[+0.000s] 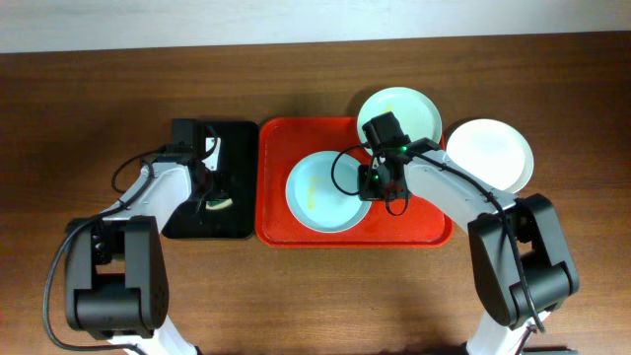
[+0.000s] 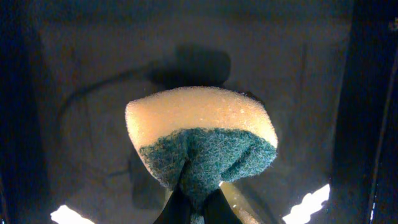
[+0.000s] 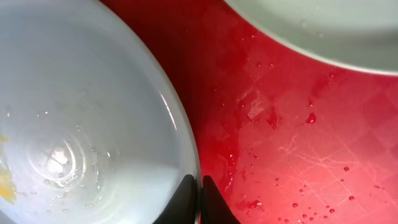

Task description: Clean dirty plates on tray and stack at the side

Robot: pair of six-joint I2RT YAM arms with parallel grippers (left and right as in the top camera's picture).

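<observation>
A pale blue plate with a yellow smear lies on the red tray. My right gripper is shut on this plate's right rim, one finger inside and one outside. A mint green plate rests across the tray's far right corner. The white plate sits on the table to the right of the tray. Over the black tray, my left gripper is shut on a yellow and green sponge.
The small black tray lies directly left of the red tray, their edges close together. Water droplets speckle the red tray's floor. Bare wooden table surrounds both trays, and a white wall edge runs along the back.
</observation>
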